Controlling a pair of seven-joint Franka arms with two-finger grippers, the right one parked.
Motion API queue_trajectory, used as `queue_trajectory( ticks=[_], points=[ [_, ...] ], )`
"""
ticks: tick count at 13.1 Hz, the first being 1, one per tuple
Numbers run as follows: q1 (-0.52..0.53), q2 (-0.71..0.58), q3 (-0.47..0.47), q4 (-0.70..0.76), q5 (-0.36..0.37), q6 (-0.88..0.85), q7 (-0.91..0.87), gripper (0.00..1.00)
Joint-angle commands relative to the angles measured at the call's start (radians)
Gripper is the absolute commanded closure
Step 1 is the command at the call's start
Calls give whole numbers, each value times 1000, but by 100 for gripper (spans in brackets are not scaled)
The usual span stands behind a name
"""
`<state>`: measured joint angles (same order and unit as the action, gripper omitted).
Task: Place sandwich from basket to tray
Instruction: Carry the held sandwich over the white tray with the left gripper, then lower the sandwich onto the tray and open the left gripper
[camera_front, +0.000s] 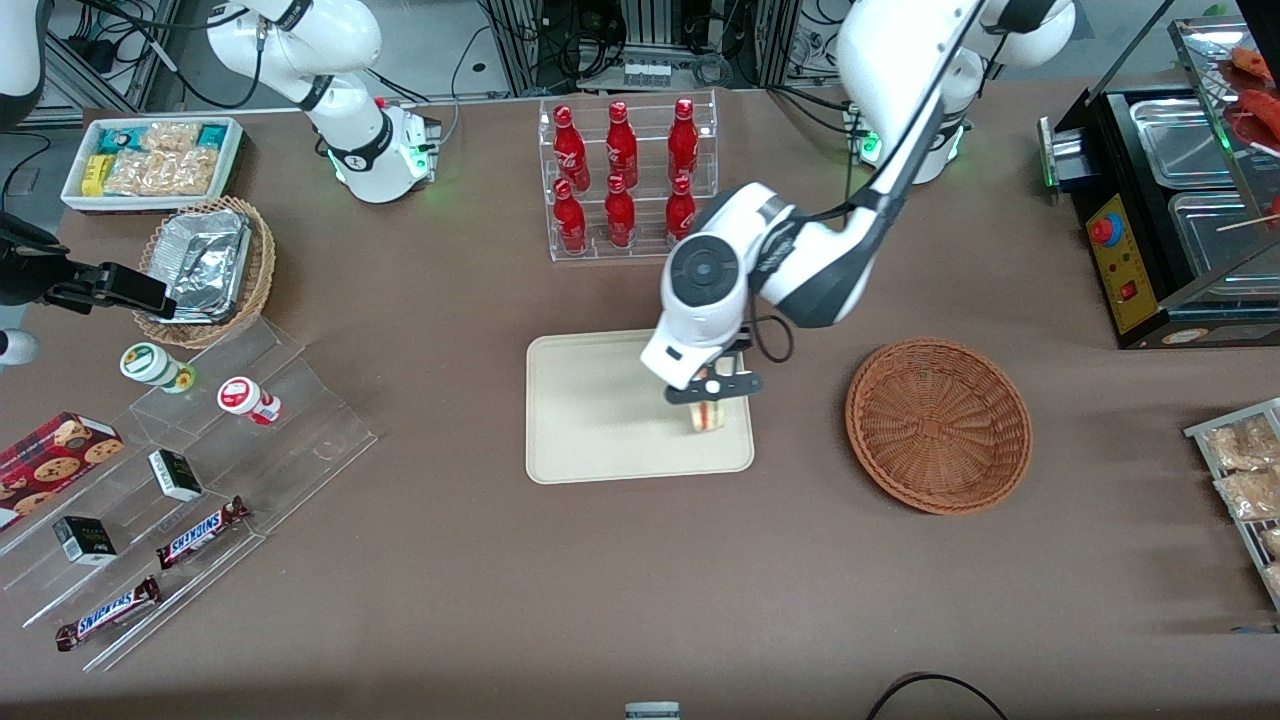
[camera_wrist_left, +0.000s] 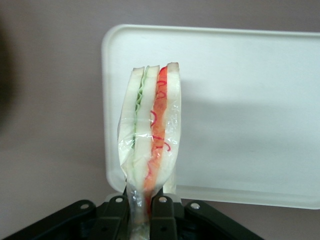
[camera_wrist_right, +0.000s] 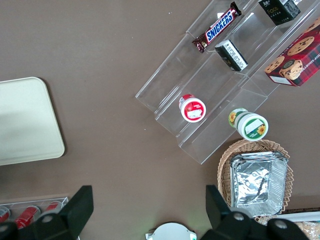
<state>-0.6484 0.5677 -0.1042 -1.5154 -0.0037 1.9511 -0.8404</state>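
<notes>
Cream tray (camera_front: 600, 420) sits under the tool (camera_front: 712, 388), which pinches the sandwich (camera_front: 707, 415) over the tray's basket-side (camera_front: 938, 424) part, inside the rim; releasing here should land it on the tray.

- the working arm (camera_front: 800, 262) has glossy white rounded shells with dark grey-black bands at its joints.
- a round dark grey cap with a small centre mark sits on its wrist joint.
- a thin black cable loops beside the wrist.
- the gripper (camera_front: 712, 392) is black, with screw heads visible on its body.
- green light glows at the arm's base.
</notes>
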Motion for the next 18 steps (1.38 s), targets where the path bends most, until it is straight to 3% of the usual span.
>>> queue_trajectory(
  ticks=[1,8,18],
  points=[
    [-49,90,14,112,-10,31,-54,100],
    [-96,236,14,245,-9,68,-75,100],
    [-99,279,12,259,-10,60,-150,100]
  ],
)
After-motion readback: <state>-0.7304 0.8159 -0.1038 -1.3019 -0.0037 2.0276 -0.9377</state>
